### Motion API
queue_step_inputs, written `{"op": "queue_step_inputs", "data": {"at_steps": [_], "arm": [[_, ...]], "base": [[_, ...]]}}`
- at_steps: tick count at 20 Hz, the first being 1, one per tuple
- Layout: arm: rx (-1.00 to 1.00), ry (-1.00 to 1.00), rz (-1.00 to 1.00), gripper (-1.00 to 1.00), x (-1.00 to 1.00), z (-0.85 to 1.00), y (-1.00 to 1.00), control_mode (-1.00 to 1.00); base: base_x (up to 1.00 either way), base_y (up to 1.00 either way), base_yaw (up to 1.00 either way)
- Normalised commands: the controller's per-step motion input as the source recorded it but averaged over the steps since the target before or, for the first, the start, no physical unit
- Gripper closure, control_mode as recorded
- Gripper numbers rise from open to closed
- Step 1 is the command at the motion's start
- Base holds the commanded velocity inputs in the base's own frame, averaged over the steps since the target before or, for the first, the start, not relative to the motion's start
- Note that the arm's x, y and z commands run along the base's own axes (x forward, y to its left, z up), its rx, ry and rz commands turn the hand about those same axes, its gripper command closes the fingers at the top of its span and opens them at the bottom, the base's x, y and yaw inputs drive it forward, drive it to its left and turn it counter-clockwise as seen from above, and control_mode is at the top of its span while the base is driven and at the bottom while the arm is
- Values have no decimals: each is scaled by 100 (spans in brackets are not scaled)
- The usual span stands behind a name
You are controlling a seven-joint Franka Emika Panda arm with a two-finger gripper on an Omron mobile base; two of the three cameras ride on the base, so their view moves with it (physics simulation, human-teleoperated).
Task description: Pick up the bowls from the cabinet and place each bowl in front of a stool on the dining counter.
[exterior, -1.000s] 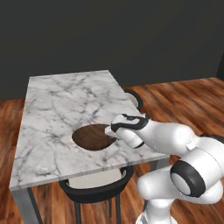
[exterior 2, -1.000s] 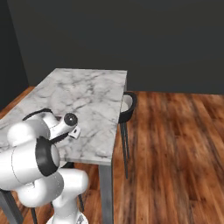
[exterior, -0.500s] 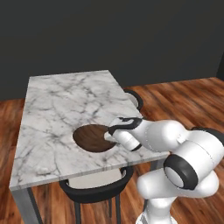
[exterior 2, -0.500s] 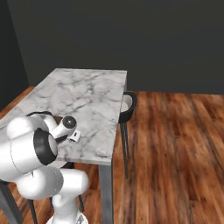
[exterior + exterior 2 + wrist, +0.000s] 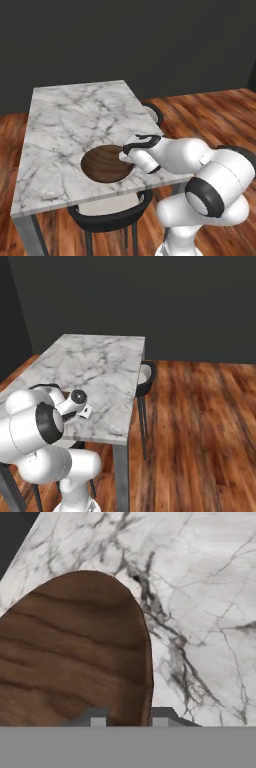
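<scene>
Jaws of the gripper [image 5: 125, 151] straddled the wooden bowl's [image 5: 106, 163] rim on the dining counter [image 5: 70, 117]; lifting carelessly might drag it over the near edge.

No text, label, brand, number or sign can be read anywhere; every surface in all three views is plain or merely patterned.

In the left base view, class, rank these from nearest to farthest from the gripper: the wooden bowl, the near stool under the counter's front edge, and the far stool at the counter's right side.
1. Wooden bowl: on the dining counter, at the gripper, its rim between the fingers.
2. Near stool: below the bowl, under the counter's front edge.
3. Far stool: at the counter's right side, beyond the gripper.
</scene>
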Motion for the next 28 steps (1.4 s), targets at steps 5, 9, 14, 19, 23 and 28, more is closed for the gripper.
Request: {"op": "queue_step_inputs", "data": {"at_steps": [5,9,14,19,23,28], "arm": [[4,1,0,-100,0,28,0,-100],[8,4,0,-100,0,80,0,-100],[7,13,0,-100,0,100,-9,-100],[5,27,-4,-100,-28,100,-15,-100],[0,27,-7,-100,-58,100,-7,-100],[-1,12,-7,-100,-98,96,-5,-100]], "base": [[0,0,0],[0,0,0],[0,0,0],[0,0,0],[0,0,0],[0,0,0]]}}
